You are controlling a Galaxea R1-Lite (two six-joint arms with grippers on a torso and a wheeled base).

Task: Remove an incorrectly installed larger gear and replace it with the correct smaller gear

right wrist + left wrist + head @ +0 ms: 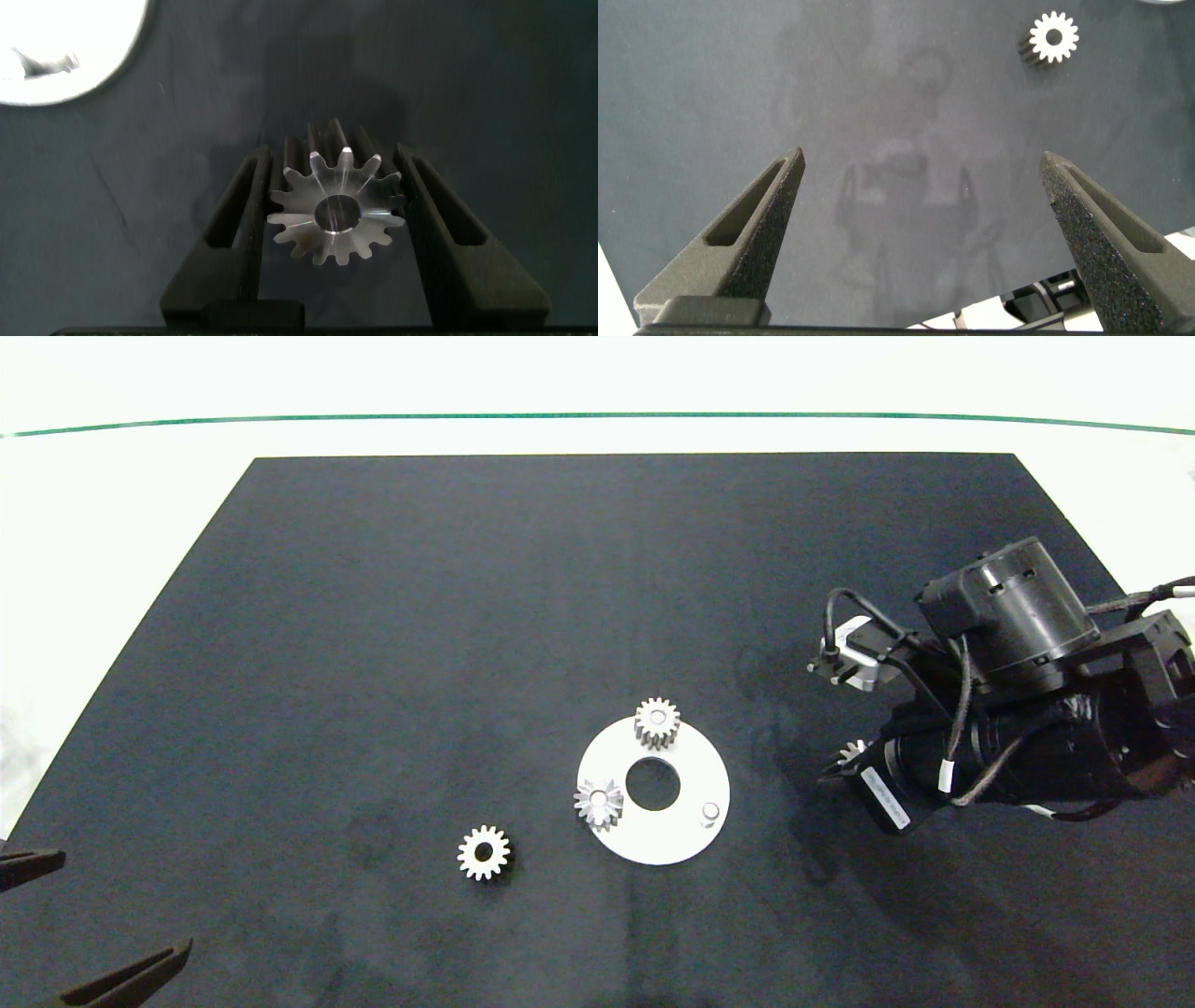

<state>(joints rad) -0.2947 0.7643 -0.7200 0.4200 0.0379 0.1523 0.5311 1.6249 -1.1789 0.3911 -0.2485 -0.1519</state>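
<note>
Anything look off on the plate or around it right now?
One peg on the white plate stands bare; the larger gear is clamped in the right pincer, off the plate's right. The smaller gear lies flat on the mat, uninstalled. Nothing looks damaged.

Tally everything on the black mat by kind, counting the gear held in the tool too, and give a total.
Gears: 4 (larger gear in the right tool, smaller gear loose on the mat, star-toothed gear and blunt-toothed gear on the disc)
White discs: 1
Total: 5
</note>
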